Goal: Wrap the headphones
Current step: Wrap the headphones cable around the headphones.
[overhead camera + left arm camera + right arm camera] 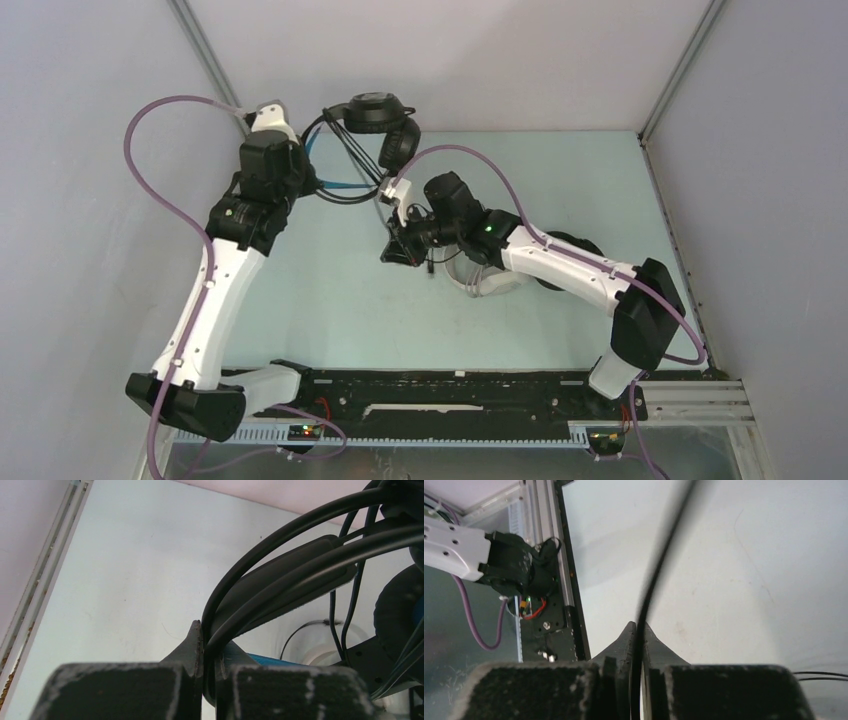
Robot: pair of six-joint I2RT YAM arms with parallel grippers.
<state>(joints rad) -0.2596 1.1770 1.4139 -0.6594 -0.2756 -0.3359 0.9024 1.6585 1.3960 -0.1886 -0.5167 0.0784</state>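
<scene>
The black headphones (380,118) with a blue headband (340,186) are held up at the back of the table. My left gripper (312,182) is shut on their thin black headband wires (260,575). The blue band (272,659) shows just behind the fingers, and an ear cup (395,620) hangs at the right. My right gripper (400,250) is shut on the thin black cable (659,565), which runs taut from its fingertips up to the headphones (355,160). White-grey headphones (485,282) lie under the right arm, with an all-black pair (572,245) beside them.
Pale walls close the table (330,300) in at the back and on both sides. A black rail (450,385) with the arm bases runs along the near edge; it also appears at the left of the right wrist view (569,605).
</scene>
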